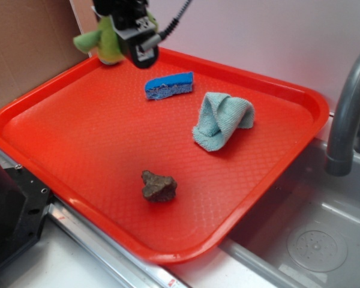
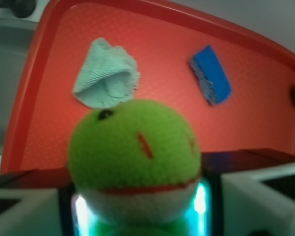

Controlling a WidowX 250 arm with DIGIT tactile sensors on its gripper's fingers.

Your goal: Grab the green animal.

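Note:
The green animal is a fuzzy yellow-green plush with stubby limbs. It hangs in the air over the back left corner of the red tray. My gripper is shut on it from the right side. In the wrist view its round green head, with a red stitched mouth and a whitish underside, fills the middle. It sits squeezed between the two fingers of the gripper. The lower body of the toy is hidden behind the head.
On the tray lie a blue sponge at the back, a light blue cloth at the right and a brown lump near the front. A grey faucet and a sink stand to the right. A cardboard wall is at the back left.

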